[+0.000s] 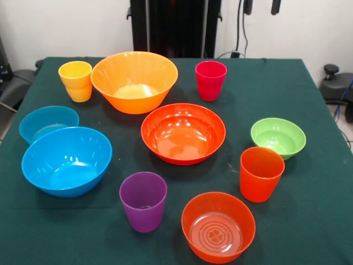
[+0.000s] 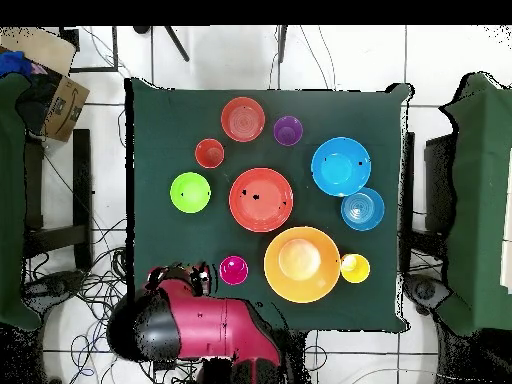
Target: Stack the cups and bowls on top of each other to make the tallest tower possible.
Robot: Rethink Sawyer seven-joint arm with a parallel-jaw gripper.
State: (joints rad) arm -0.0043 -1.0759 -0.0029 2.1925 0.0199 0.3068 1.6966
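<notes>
Four cups stand apart and upright on the green table (image 1: 309,221): yellow (image 1: 75,80), crimson (image 1: 210,80), orange-red (image 1: 261,173) and purple (image 1: 143,201). The bowls also stand singly: large orange-yellow (image 1: 134,81), large blue (image 1: 66,160), shallow red-orange (image 1: 183,133), small blue (image 1: 48,122), green (image 1: 278,137) and translucent orange (image 1: 218,226). No tower shows in either view. My gripper (image 1: 261,6) is above the table, near its robot side, and only its two spread tips show in the front view, empty. In the overhead view the gripper (image 2: 182,276) is beside the crimson cup (image 2: 234,269).
Green-covered chairs or tables stand on both sides of the table in the overhead view (image 2: 485,200). A cardboard box (image 2: 62,105) lies off one corner. Cables run over the tiled floor.
</notes>
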